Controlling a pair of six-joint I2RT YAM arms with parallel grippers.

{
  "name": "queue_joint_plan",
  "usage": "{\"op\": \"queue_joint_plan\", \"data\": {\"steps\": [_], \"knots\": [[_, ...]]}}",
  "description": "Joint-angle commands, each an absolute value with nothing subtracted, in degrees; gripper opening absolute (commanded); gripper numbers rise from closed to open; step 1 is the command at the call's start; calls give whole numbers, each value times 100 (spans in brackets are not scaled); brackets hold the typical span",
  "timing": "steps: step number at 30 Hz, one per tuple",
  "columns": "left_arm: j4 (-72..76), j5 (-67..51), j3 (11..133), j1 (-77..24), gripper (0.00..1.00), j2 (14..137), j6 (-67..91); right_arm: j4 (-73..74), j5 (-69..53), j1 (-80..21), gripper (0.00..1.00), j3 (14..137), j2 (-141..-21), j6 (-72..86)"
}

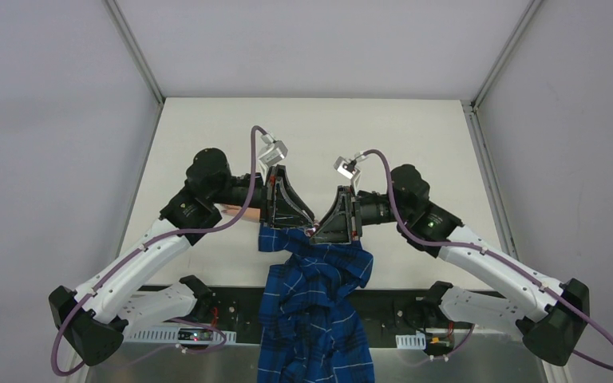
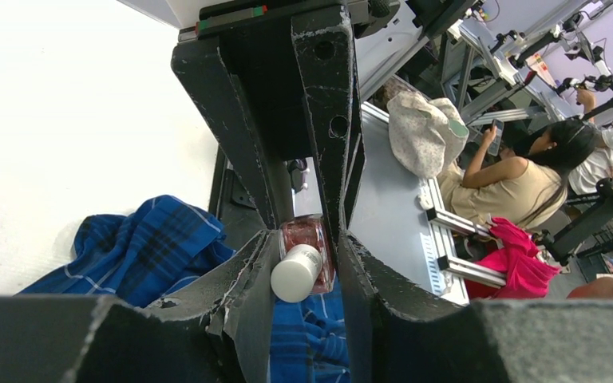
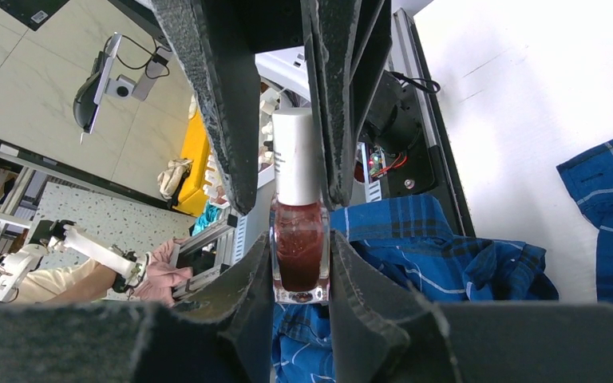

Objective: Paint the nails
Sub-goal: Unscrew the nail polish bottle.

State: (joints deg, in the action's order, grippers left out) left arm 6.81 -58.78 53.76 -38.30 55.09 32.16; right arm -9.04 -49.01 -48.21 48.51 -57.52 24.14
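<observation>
My right gripper (image 3: 299, 249) clamps the bottle (image 3: 298, 259) by its glass. The left gripper (image 2: 303, 254) stands narrow round the cap (image 2: 295, 274), and I cannot tell whether it grips. I judge the cap needs square seating, then a twist along its axis. I cannot make out the nails, and the pale hand (image 1: 235, 211) lies at nine o'clock of the bottle.

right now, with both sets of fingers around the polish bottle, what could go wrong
The left fingers flank the white cap with a gap on one side; closing off-centre could twist the polish bottle in the right fingers. It hangs over the blue plaid shirt, so polish could drip onto it once uncapped.
</observation>
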Motion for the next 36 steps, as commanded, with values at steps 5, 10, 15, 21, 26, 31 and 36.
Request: {"op": "queue_joint_plan", "data": {"steps": [5,10,15,21,26,31,36], "knots": [[962,-5795,5436,-3850,34,5306,3103,-827,-4979,-4840,0,4918,-5522,2237],[962,-5820,5430,-3841,32,5334,3094,-779,-4949,-4842,0,4900,-5471,2226],[952,-5903,5443,-3841,31,5400,3103,-740,-4843,-4839,0,4913,-5434,2174],[961,-5949,5455,-3841,2,5425,3100,-650,-4712,-4836,0,4938,-5447,2091],[958,-5875,5451,-3841,0,5434,3126,-345,-4281,-4836,0,5045,-5533,1856],[941,-5626,5414,-3841,0,5477,3171,-190,-3578,-4853,0,5083,-5589,1645],[602,-5227,5459,-3808,0,5599,3054,189,-2490,-4905,0,5276,-5689,1426]]}}
